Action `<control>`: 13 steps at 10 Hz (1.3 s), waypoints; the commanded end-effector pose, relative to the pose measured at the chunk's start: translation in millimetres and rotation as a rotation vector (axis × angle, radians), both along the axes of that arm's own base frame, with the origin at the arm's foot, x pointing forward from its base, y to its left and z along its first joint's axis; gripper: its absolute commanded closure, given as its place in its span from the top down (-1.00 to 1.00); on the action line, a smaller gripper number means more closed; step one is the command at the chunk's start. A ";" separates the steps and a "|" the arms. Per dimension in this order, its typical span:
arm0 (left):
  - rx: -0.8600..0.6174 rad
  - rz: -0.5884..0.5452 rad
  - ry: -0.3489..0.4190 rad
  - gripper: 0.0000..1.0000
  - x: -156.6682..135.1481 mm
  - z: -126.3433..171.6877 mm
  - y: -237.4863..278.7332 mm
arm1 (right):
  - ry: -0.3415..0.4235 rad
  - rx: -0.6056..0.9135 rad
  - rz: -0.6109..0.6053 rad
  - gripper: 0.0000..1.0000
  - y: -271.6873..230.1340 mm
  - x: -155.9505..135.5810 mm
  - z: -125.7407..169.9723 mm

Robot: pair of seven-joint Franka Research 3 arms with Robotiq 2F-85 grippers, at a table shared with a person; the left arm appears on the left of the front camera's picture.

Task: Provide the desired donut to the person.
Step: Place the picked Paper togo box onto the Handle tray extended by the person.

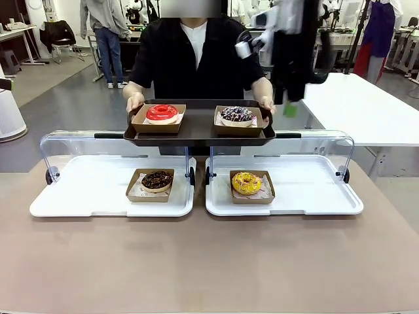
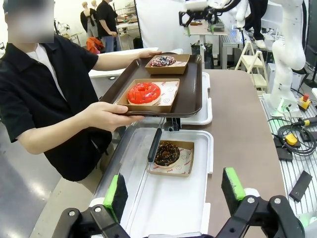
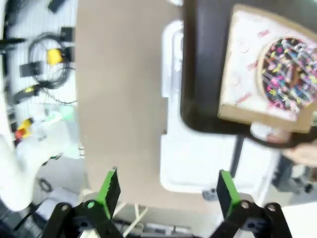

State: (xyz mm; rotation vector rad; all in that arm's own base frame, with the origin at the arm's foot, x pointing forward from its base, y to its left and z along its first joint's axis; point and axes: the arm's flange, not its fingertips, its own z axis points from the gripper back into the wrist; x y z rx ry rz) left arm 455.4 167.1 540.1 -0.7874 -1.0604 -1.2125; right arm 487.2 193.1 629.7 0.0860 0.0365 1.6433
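Donuts, front view: red donut (image 1: pixel 162 112) and sprinkled donut (image 1: pixel 236 115) sit in cardboard trays on the dark tray (image 1: pixel 198 133) the person (image 1: pixel 196 59) holds at the table's far edge.
Display trays: chocolate donut (image 1: pixel 156 180) left, yellow donut (image 1: pixel 246 183) right.
Left wrist view: left gripper (image 2: pixel 174 193) wide, empty, left of the chocolate donut's tray.
Right wrist view: right gripper (image 3: pixel 165 190) wide, empty, near the dark tray's corner.

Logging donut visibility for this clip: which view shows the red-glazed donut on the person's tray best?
The left wrist view: the red-glazed donut sits large and sharp in its cardboard holder on the dark tray. The front view also shows the donut whole but smaller. The right wrist view catches the tray's other end, with the sprinkled donut.
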 end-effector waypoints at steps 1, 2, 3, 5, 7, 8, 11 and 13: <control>0.001 -0.002 -0.013 1.00 -1.3 0.5 0.7 | 0.052 0.187 -0.006 1.00 -72.8 -2.2 34.5; 0.001 -0.002 -0.013 1.00 -1.3 0.5 0.7 | 0.073 0.372 0.002 1.00 -120.8 -1.0 51.3; 0.001 -0.002 -0.013 1.00 -1.3 0.5 0.7 | 0.055 0.524 -0.020 1.00 -160.3 2.3 58.0; 0.001 -0.002 -0.013 1.00 -1.3 0.5 0.7 | -0.012 0.800 -0.129 1.00 -223.0 9.2 50.5; 0.001 -0.002 -0.013 1.00 -1.3 0.5 0.7 | 0.009 0.984 -0.204 1.00 -275.1 15.6 20.1; 0.001 -0.002 -0.013 1.00 -1.3 0.5 0.7 | 0.015 1.009 -0.211 1.00 -292.6 14.7 1.3; 0.001 -0.002 -0.013 1.00 -1.3 0.5 0.7 | 0.004 0.998 -0.209 1.00 -324.8 7.9 -39.8; 0.001 -0.002 -0.013 1.00 -1.3 0.5 0.7 | -0.015 1.034 -0.197 1.00 -338.7 2.2 -65.5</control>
